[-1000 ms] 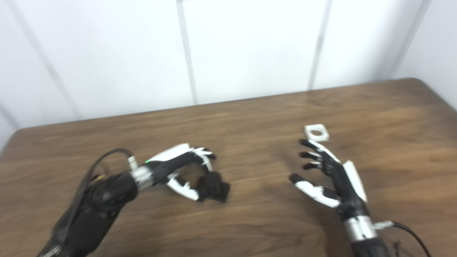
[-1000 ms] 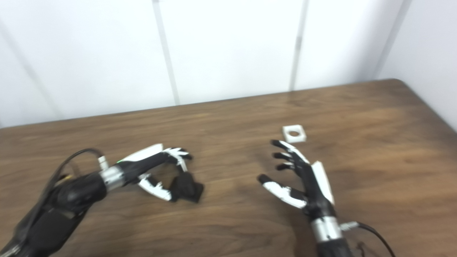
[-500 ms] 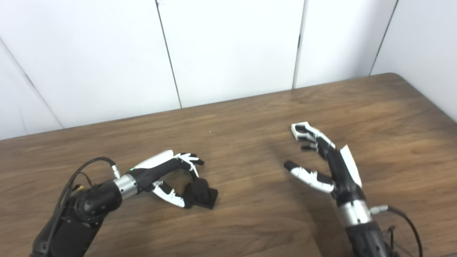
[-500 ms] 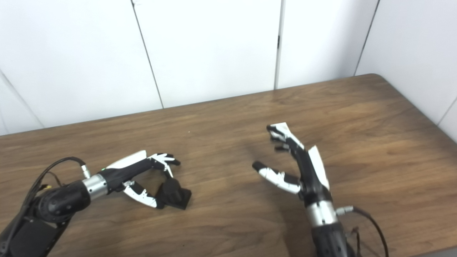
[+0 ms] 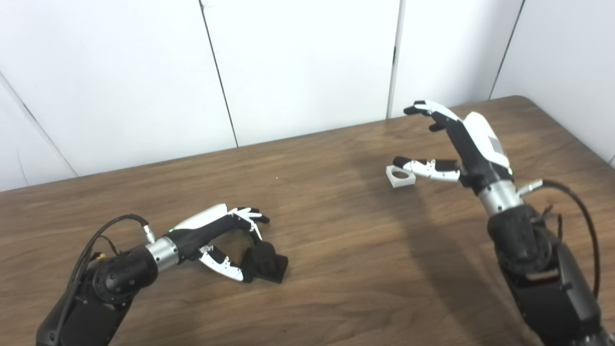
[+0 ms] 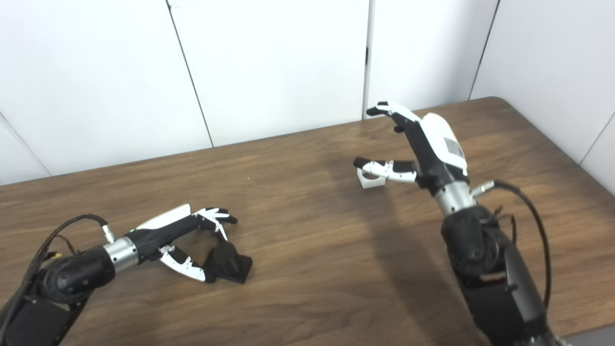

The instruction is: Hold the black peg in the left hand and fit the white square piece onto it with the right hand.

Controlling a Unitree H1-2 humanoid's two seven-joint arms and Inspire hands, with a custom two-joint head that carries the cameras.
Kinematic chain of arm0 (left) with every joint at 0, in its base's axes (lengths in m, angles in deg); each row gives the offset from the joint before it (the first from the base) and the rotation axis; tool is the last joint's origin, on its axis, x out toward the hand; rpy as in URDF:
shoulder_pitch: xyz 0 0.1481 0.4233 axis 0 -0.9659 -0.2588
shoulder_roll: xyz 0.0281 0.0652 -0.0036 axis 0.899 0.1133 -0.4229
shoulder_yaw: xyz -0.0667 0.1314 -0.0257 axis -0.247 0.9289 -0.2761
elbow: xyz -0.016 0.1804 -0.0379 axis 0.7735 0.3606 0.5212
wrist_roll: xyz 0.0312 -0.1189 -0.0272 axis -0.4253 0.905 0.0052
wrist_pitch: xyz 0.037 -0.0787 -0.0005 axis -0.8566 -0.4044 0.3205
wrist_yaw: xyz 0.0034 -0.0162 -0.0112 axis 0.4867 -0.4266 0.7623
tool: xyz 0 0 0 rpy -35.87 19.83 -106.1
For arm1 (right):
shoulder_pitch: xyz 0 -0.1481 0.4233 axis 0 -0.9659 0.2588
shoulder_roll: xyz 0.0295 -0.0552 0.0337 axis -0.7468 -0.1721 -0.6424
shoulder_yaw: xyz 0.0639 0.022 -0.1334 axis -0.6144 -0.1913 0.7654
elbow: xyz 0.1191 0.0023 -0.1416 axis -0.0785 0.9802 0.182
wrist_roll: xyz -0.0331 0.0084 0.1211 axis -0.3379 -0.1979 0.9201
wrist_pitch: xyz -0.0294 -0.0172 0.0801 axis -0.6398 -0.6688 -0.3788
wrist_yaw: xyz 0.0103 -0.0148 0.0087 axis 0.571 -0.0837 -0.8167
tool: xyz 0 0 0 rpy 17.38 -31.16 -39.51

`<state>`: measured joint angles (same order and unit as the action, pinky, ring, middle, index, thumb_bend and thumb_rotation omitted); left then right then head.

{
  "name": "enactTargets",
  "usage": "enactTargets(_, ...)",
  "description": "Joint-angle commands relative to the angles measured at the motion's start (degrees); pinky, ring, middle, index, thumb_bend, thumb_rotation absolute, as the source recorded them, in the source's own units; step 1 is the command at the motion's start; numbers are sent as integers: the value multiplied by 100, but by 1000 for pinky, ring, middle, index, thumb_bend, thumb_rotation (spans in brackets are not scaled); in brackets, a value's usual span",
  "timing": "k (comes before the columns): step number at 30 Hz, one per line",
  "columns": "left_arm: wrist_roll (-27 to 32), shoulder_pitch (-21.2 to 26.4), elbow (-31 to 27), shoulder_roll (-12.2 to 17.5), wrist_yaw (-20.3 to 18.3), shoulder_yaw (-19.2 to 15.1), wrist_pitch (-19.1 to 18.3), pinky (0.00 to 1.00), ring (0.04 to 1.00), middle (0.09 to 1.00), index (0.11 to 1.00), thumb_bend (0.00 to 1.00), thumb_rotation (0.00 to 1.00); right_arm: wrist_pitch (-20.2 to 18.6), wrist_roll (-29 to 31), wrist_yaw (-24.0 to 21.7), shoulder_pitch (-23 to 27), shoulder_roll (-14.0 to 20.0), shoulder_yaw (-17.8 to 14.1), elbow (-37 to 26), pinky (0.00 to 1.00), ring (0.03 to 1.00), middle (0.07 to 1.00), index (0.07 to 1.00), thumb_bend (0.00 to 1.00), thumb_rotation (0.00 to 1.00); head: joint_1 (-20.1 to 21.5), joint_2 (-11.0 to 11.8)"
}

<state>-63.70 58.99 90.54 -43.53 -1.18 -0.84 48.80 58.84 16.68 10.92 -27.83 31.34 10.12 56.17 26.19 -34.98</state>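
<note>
The black peg (image 5: 265, 261), a short cylinder on a square base, stands on the wooden table (image 5: 336, 250) at the front left. My left hand (image 5: 218, 234) is cupped around it, fingers arched behind it and thumb by the base, not closed on it. The white square piece (image 5: 401, 177), with a round hole, lies flat on the table at the back right. My right hand (image 5: 459, 144) is raised above the table with its fingers spread and holds nothing. Its thumb tip overlaps the piece's upper edge in the picture. Both also show in the right eye view: peg (image 6: 229, 262), piece (image 6: 370, 180).
White wall panels (image 5: 307, 62) stand right behind the table's far edge. The table's right edge (image 5: 584, 144) runs close to my right arm. Cables loop from both wrists.
My right hand has risen off the table and its fingertips have moved past the white piece, which stays where it lay. My left hand stays cupped around the peg. The camera has shifted.
</note>
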Motion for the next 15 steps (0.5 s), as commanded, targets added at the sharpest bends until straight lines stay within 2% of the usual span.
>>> enactTargets(1,-115,-325,146,128,-646,243,-135,989,990,919,489,520,54,-33,-91,-135,409,274,22,71,642,822,871,762,742,350,7,-7)
enactTargets(3,-108,-326,147,129,-656,242,-142,989,990,919,489,520,54,-54,-110,-224,514,368,53,174,628,816,872,761,744,355,-10,-11)
enactTargets(8,-103,-330,166,151,-668,244,-141,985,997,921,490,520,53,-285,-377,-751,1035,868,341,741,635,835,898,776,738,401,-38,9)
enactTargets(15,-71,-407,68,162,-615,206,-162,981,984,915,489,520,51,-577,-912,-1520,1730,1411,985,1469,700,881,921,795,750,395,-104,15)
